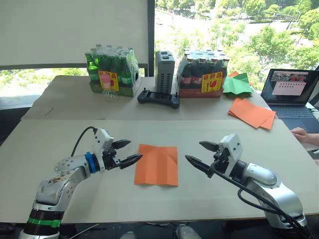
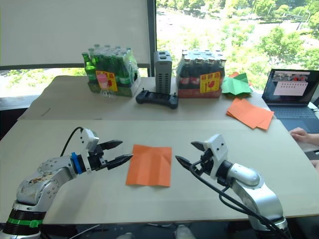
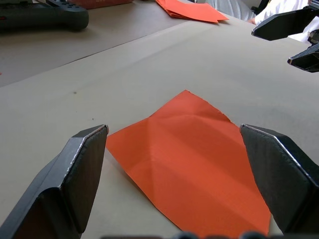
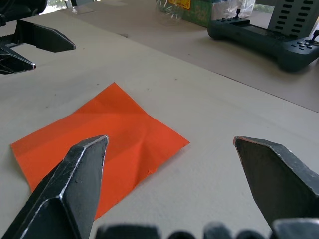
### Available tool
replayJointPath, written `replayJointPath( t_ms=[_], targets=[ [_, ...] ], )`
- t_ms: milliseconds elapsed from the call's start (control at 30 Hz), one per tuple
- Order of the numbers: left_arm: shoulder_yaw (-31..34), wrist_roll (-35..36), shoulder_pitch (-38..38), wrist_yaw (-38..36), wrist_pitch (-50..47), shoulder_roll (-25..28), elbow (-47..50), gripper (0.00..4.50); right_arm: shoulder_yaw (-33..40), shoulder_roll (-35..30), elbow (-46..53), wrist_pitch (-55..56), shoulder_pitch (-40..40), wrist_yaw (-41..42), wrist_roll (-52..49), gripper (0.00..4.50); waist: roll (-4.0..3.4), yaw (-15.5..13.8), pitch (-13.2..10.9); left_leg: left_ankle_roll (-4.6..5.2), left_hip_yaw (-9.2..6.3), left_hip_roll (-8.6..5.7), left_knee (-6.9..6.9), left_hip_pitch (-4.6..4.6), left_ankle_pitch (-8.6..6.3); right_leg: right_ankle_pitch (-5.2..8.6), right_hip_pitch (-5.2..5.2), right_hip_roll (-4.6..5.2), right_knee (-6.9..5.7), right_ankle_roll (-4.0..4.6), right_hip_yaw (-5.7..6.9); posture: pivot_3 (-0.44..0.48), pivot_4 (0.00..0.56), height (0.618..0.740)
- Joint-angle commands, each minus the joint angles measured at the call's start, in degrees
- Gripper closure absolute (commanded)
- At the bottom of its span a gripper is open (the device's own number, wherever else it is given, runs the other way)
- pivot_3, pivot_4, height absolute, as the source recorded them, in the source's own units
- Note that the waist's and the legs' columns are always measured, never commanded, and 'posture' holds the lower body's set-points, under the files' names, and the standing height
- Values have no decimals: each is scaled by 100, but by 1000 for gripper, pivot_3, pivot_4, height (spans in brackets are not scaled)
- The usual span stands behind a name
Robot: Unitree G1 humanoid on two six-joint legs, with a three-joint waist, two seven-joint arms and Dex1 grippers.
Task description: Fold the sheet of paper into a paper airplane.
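A pale counter [image 1: 60, 149] stands before a window with a half-lowered blind and green trees outside. The sheet of paper [image 1: 157, 164] lies flat near the front edge, orange, roughly square, faintly creased, between the left tool [image 1: 130, 152] and the right tool [image 1: 199, 154]; both have their fingers spread and touch nothing. Farther back stand a shrink-wrapped pack of green bottles [image 1: 112, 72] and one of dark bottles [image 1: 203, 73], a black controller [image 1: 158, 98], a stack of orange sheets [image 1: 252, 113], green paper shapes [image 1: 237, 83] and a laptop [image 1: 291, 94].
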State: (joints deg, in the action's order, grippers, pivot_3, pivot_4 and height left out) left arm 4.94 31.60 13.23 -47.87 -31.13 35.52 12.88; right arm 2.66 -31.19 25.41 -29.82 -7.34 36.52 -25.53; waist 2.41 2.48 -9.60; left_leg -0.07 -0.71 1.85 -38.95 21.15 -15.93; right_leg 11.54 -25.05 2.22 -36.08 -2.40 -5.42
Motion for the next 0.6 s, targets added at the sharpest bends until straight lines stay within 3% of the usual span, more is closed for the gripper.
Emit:
replayJointPath(
  t_ms=[33, 233, 267, 367, 600],
  targets=[
    [81, -22, 157, -69, 146, 36, 27, 0, 30, 56, 62, 248, -95, 7, 24, 34, 0, 0, 0, 0, 0, 0, 0, 0, 0, 0, 0, 0, 0, 0, 0, 0, 150, 733],
    [-94, -88, 381, -319, 252, -41, -342, 0, 0, 185, -54, 373, -152, -30, 145, 34, 0, 3, 0, 0, 1, -1, 0, 0, 0, 0, 0, 0, 0, 0, 0, 0, 150, 733],
    [-210, -161, 427, -401, 340, -90, -441, 519, -4, 196, -54, 383, -147, -32, 161, 0, -1, -2, 0, 0, 0, 0, 0, 0, 0, 0, 0, 0, 1, 0, 0, 0, 150, 733],
    [-452, -264, 596, -564, 541, -339, -752, 1409, -54, 226, -43, 420, -121, -52, 246, 0, -1, -10, 0, 0, 0, -1, 0, 1, 0, 0, 1, 0, 1, 0, 0, 0, 150, 733],
    [-1377, -1344, 1057, -611, 954, -516, -1802, 3746, -138, 253, 77, 430, -42, -163, 401, 0, -1, 6, 0, 0, 0, -3, -1, 1, 0, 0, 1, 0, 0, 0, 0, 0, 150, 733]
  ],
)
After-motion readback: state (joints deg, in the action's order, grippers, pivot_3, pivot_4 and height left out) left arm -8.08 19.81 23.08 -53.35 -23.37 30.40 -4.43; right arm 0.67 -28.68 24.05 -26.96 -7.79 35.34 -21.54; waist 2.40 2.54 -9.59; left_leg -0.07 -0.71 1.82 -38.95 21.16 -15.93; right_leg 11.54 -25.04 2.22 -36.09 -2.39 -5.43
